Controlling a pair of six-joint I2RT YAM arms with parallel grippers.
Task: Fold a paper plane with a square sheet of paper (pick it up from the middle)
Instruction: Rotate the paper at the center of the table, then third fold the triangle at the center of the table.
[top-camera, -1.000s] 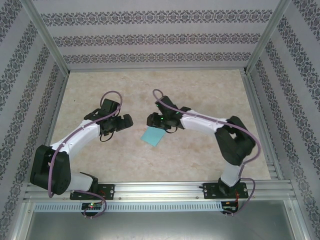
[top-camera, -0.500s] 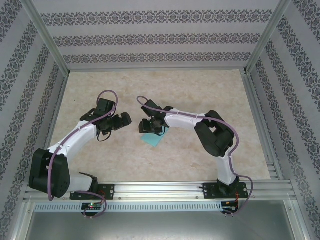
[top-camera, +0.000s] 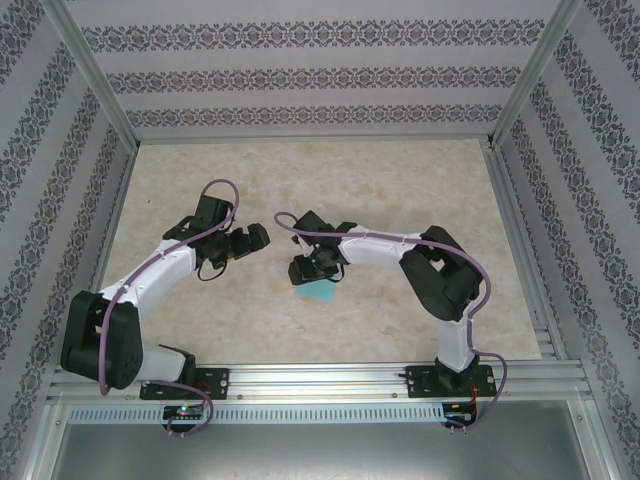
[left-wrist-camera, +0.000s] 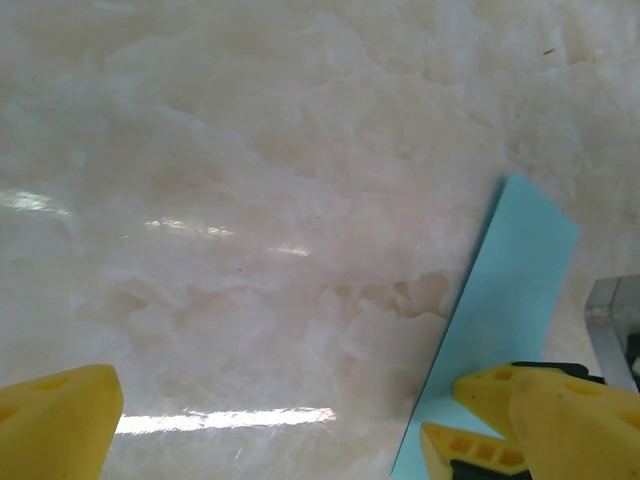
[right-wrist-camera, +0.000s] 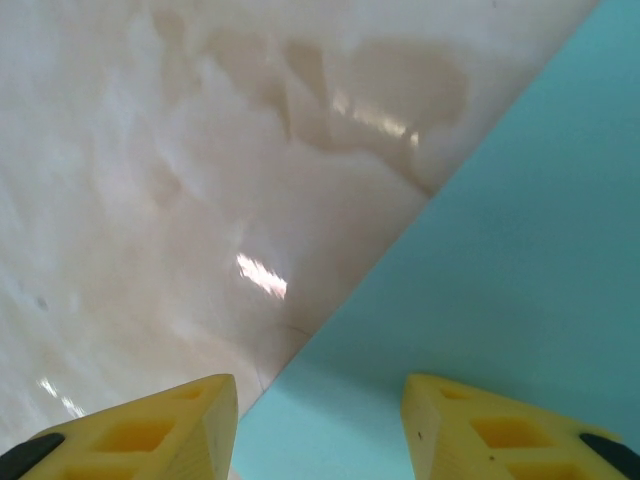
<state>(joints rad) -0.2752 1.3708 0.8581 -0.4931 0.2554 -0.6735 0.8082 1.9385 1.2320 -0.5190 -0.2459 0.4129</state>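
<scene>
While the left end effector (left-wrist-camera: 285, 400) gapes, the right end effector (right-wrist-camera: 315, 400) hovers part-open over the square sheet of paper (right-wrist-camera: 520, 240)

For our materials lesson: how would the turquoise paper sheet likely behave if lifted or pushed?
The turquoise paper sheet lies flat with a hairline edge, so it is probably floppy and very light. The tabletop shows glossy reflections, so a push would likely slide it.

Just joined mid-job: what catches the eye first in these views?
The turquoise square sheet of paper, the one spot of colour on the pale table, lies between the arms. The right gripper hovers over its edge, jaws apart; the left gripper hangs beside it, jaws wide open.
</scene>
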